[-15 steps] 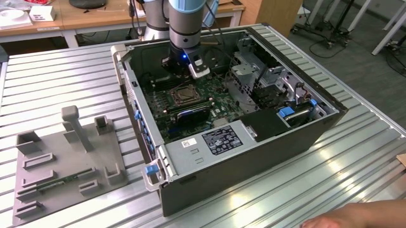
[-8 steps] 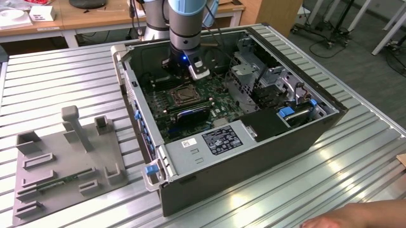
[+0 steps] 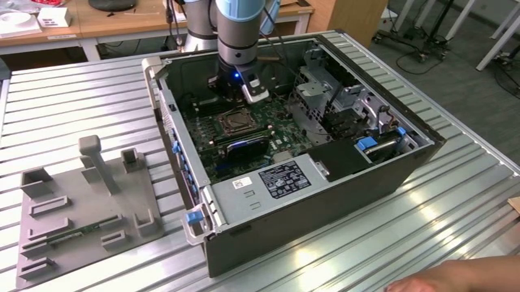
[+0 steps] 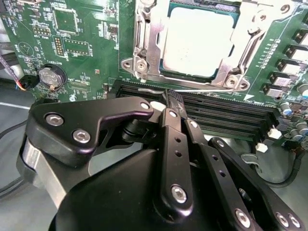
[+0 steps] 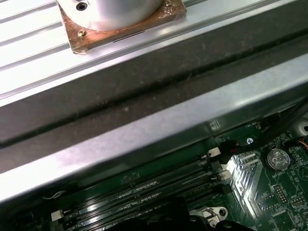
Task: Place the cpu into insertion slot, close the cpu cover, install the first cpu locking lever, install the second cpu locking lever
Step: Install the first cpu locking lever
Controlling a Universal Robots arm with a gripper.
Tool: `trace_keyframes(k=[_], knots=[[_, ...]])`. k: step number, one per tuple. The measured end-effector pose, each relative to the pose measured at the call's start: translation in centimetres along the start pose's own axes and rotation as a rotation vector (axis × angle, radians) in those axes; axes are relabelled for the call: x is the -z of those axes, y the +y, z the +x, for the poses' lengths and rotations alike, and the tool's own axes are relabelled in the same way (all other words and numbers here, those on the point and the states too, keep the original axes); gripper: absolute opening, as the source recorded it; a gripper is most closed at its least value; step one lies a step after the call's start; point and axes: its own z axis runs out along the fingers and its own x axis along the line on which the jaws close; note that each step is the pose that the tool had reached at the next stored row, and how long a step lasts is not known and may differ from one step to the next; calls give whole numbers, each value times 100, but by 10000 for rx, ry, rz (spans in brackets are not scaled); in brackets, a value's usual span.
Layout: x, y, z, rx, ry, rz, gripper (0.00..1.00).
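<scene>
One chip [image 4: 195, 41] is seated in one socket [image 4: 144, 48] inside the computer case [image 3: 325, 207], set on a ribbed table [image 3: 81, 97]; gripper [image 4: 171, 98] fingers [image 4: 176, 139] held narrow

This is a robotics lab or workshop. A ribbed aluminium table [image 3: 73, 109] carries an open black desktop computer case [image 3: 341, 201] with its green motherboard [image 4: 86, 29] exposed. Beside the case lies a grey moulded fixture plate with upright posts and slots [image 3: 81, 213]. A grey-and-blue robot arm [image 3: 240, 30] reaches into the case. Light wooden desks [image 3: 122, 24] and wheeled metal stands [image 3: 414, 45] stand behind on a grey floor [image 3: 455, 79].
</scene>
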Motion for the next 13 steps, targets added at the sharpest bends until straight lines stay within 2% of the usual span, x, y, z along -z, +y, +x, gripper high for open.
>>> trace_keyframes(k=[5, 13], knots=[[-13, 8, -20, -25, -13, 11, 10], [-29, 46, -4, -30, -32, 54, 10]])
